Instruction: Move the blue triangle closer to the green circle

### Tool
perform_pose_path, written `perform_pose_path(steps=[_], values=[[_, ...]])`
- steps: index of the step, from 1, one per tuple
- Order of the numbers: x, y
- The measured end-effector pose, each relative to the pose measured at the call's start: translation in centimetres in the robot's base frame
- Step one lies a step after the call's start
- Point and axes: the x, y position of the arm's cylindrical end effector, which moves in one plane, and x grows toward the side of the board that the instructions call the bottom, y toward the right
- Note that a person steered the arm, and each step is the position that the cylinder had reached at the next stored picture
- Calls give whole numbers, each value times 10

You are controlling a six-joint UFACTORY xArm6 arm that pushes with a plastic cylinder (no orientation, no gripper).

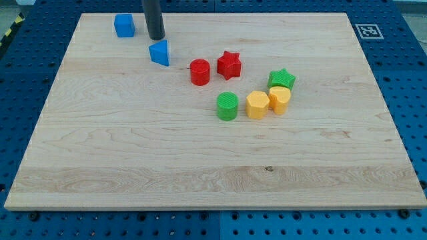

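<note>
The blue triangle [160, 53] lies on the wooden board near the view's top left. My tip [156, 38] stands just above it in the view, close to its upper edge; contact cannot be told. The green circle [227, 106] sits near the board's middle, to the lower right of the triangle. A red circle [199, 72] lies between the two.
A blue cube [124, 25] is at the top left. A red star [229, 64] is right of the red circle. A green star [281, 79], a yellow hexagon [257, 105] and a yellow heart-like block [279, 99] cluster right of the green circle. The board [133, 167] rests on a blue pegboard.
</note>
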Motion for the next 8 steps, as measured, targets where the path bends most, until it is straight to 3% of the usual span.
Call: perform_pose_path(steps=[8], values=[[-67,0]])
